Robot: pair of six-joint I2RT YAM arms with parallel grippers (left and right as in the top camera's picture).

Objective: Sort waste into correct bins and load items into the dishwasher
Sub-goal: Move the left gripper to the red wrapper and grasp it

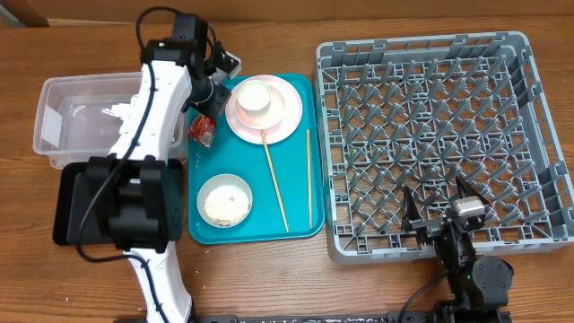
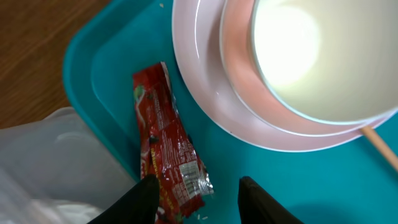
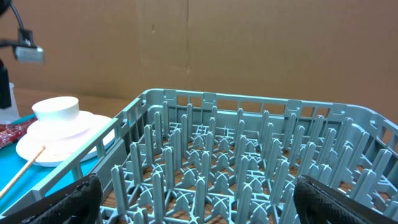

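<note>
A red sauce packet lies in the far left corner of the teal tray. My left gripper is open just above it. In the left wrist view the packet's lower end lies between the open fingers, beside the left one. A pink plate carries a small white cup. A whitish bowl holds rice scraps. Two chopsticks lie on the tray. My right gripper is open and empty over the grey dish rack's near edge.
A clear tub stands at the left with a white crumpled piece inside. A black tray lies in front of it, partly under my left arm. Bare wooden table surrounds the rack and trays.
</note>
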